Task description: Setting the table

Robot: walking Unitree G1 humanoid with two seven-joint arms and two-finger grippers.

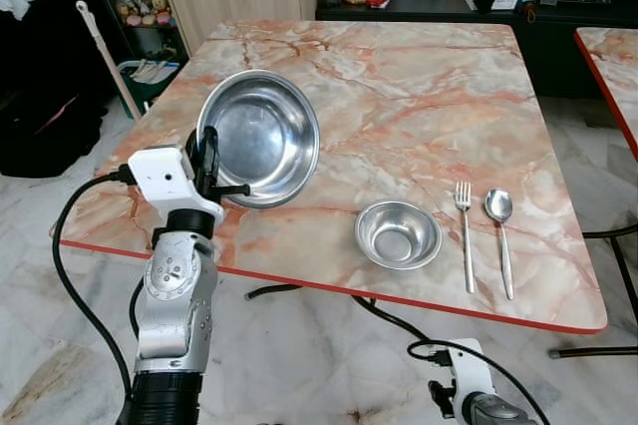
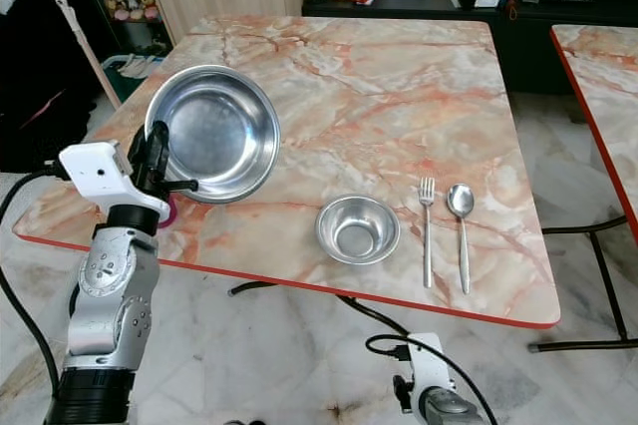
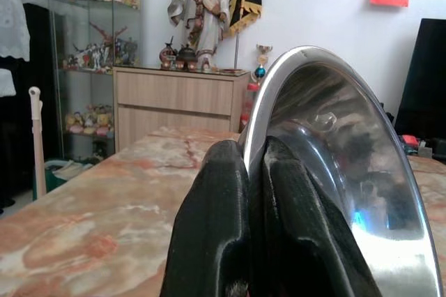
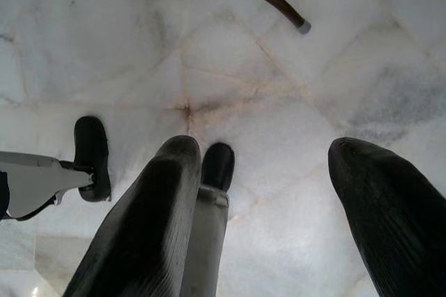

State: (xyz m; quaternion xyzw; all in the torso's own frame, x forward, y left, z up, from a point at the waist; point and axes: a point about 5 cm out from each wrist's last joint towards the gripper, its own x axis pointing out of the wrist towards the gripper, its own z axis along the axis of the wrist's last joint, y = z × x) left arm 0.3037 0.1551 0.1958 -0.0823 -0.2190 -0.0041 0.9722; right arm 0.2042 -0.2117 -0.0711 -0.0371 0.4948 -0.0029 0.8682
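Two steel bowls are ours: our left gripper point(image 1: 211, 161) pinches the tilted large bowl point(image 1: 261, 138) by its rim above the tabletop's point(image 1: 419, 86) left edge; the small bowl point(image 1: 398, 234) sits near the front edge beside the fork point(image 1: 465, 233) and spoon point(image 1: 501, 237). Our right gripper point(image 4: 272, 220) hangs spread wide over the floor point(image 4: 125, 39).

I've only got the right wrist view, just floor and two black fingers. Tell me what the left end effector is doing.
Observer: The left end effector is shut on the rim of a large steel bowl, held tilted above the table's near left corner.
Operator: Report what is already laid out.
Observer: A small steel bowl sits near the front edge, with a fork and then a spoon lying to its right, side by side.
Operator: Say whether the spot left of the small bowl is taken.
Observer: It is bare marble; the large bowl hangs just above and left of it.
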